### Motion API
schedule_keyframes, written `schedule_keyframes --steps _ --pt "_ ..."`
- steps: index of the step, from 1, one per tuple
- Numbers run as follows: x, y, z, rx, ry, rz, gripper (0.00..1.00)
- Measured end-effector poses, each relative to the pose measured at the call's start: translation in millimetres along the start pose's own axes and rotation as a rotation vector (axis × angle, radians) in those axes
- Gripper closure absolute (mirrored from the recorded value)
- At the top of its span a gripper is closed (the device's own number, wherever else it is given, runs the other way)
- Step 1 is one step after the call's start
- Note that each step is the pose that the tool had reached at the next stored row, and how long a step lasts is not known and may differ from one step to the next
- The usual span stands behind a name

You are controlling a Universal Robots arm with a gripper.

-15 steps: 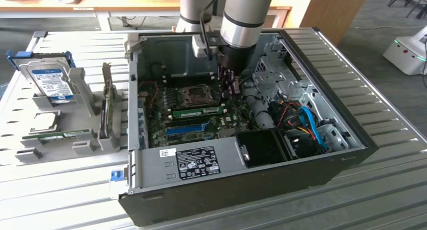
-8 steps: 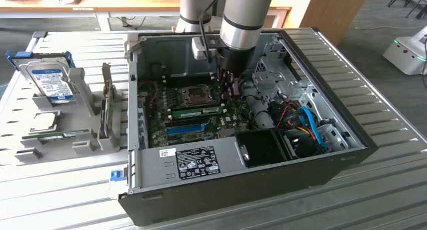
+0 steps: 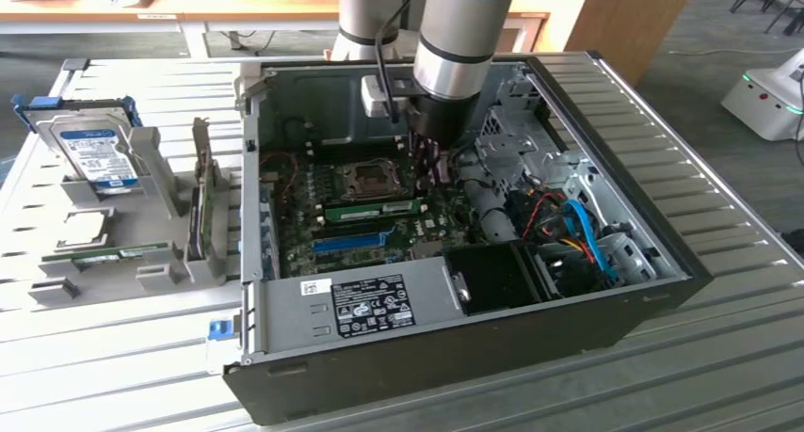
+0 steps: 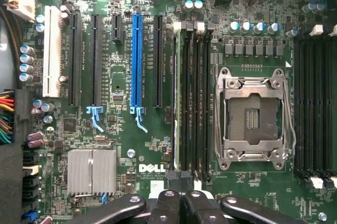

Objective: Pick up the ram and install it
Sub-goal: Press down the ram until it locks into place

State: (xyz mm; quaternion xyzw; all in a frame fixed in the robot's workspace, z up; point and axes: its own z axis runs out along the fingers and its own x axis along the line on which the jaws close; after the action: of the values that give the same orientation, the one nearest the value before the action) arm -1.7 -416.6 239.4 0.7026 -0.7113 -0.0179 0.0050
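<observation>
A green ram stick point(image 3: 371, 209) stands on edge in a memory slot of the motherboard, beside the empty CPU socket point(image 3: 373, 179). My gripper point(image 3: 428, 162) hangs inside the open computer case, just to the exterior view's right of that stick. In the wrist view I look straight down on the black memory slots point(image 4: 194, 98) and the CPU socket point(image 4: 253, 116). My gripper point(image 4: 179, 199) is shut there, its black fingers pressed together with nothing visible between them. Whether they touch the stick I cannot tell.
On the exterior view's left a grey fixture point(image 3: 151, 277) carries a silver hard drive point(image 3: 94, 150) with a blue label, an upright card point(image 3: 199, 201) and a second green stick point(image 3: 116, 255) standing on edge. Case walls point(image 3: 440, 333), cables point(image 3: 585, 239) and a blue slot point(image 4: 136, 58) surround the gripper.
</observation>
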Motion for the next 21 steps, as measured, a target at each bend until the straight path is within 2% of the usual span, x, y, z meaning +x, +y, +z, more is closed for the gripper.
schedule_keyframes --steps 21 --pt "0.2 -0.3 8.6 0.0 0.0002 0.0 0.9"
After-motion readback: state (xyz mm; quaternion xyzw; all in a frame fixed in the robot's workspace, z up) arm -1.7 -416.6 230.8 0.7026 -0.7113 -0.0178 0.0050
